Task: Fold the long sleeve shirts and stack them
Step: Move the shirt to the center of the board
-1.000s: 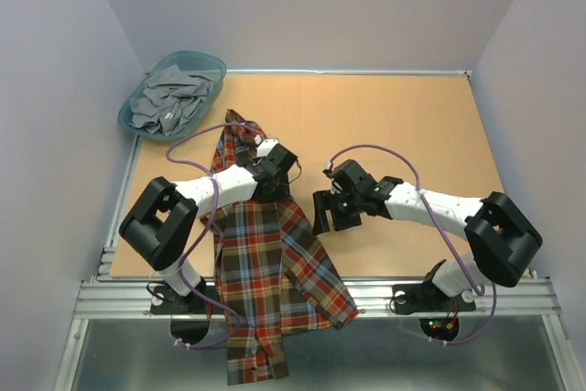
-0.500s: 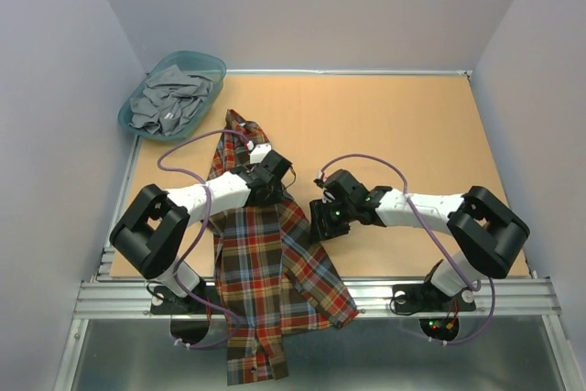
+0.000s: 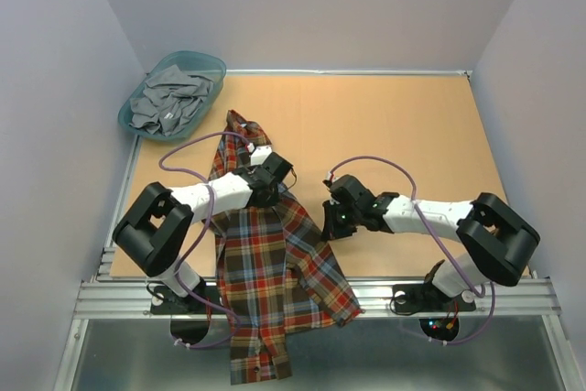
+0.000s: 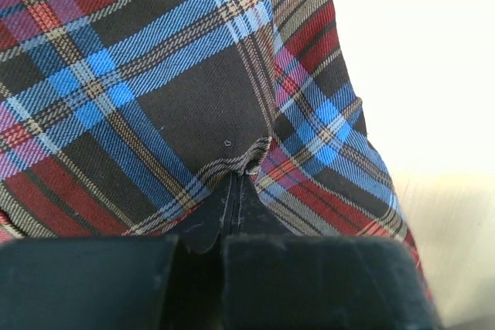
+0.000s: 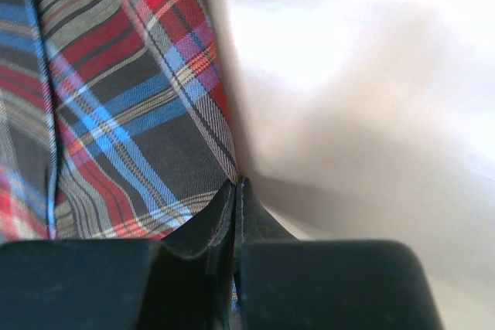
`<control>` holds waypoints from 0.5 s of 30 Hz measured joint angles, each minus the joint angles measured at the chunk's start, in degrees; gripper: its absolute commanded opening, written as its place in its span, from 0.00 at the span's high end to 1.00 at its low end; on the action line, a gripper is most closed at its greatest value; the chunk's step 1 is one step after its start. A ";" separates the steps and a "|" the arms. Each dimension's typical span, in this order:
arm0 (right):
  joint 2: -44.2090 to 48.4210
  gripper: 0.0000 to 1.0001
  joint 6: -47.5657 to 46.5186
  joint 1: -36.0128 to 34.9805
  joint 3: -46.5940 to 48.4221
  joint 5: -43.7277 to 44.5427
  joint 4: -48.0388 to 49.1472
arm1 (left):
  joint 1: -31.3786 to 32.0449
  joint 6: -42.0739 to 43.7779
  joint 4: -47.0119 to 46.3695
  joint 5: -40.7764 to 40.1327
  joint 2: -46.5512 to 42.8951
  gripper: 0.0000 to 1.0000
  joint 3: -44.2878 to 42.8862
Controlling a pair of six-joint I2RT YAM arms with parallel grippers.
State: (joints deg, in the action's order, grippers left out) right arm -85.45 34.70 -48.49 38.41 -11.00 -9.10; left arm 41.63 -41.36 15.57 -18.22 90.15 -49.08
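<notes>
One long sleeve shirt (image 3: 265, 263), in red, brown, navy and yellow plaid, lies spread on the left half of the table, and its lower end hangs over the near edge. My left gripper (image 3: 275, 182) rests on its upper middle. In the left wrist view the shirt (image 4: 155, 75) fills the left and middle of the frame and this gripper (image 4: 246, 171) is shut, pinching a small ridge of the cloth. My right gripper (image 3: 330, 223) sits at the shirt's right edge. Seen from the right wrist, that gripper (image 5: 238, 185) is shut on the hem of the shirt (image 5: 116, 113).
A teal plastic basket (image 3: 137, 130) holding crumpled grey clothes (image 3: 169, 98) stands at the back left corner. The tan table top (image 3: 412, 125) stretches to the right of the shirt. Grey walls close in the left, back and right sides.
Both grippers have gone from open to shut on the shirt. The right arm came down at the shirt's right edge. The cloth between them has shifted slightly.
</notes>
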 measured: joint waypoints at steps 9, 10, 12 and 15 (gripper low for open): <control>4.68 0.99 -3.56 2.62 1.29 11.78 -9.79 | -3.43 3.06 3.08 -0.74 -7.45 1.00 -2.23; 5.20 0.99 -4.50 4.68 2.47 13.60 -12.20 | -4.72 3.65 3.08 -0.74 -9.62 1.00 -2.75; 5.66 0.99 -5.66 7.37 4.44 15.54 -15.02 | -6.64 4.94 2.80 -0.50 -12.98 1.00 -3.61; 7.04 0.99 -8.50 13.46 9.64 19.61 -19.10 | -9.99 6.80 1.31 1.79 -17.90 1.00 -5.03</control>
State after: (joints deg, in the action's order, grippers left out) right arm -78.41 26.20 -35.03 48.05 8.60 -28.21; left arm 31.64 -34.57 16.88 -16.43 72.25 -54.11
